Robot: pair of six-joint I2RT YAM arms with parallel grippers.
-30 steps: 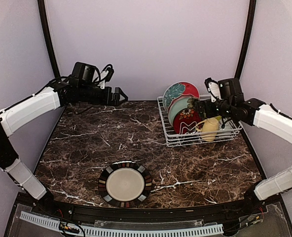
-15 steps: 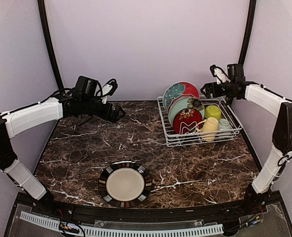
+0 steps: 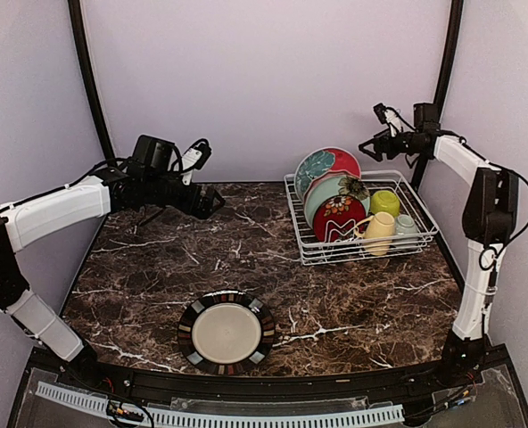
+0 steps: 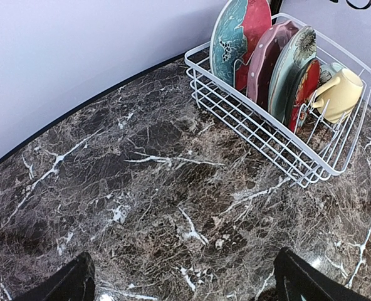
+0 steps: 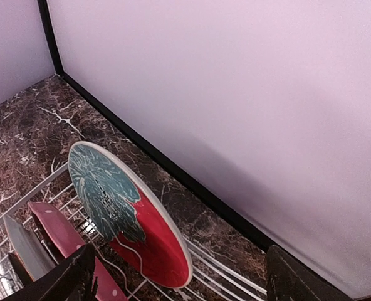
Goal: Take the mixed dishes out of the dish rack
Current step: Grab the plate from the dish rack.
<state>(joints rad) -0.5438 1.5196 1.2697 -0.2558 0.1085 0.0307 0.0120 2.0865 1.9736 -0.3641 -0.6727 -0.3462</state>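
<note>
White wire dish rack (image 3: pixel 335 252) holds upright plates (image 3: pixel 337 217), yellow mug (image 3: pixel 380 232); left claw (image 4: pixel 182 271), right claw (image 5: pixel 179 264) spread, empty.

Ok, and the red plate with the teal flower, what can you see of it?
The red plate is round and glossy, ceramic-looking, with a pale rim and a teal flower over about half its face. It stands on edge, tilted, at the back-left end of the wire dish rack, first in the row, the pink plate next to it. Nothing grips it.
</note>
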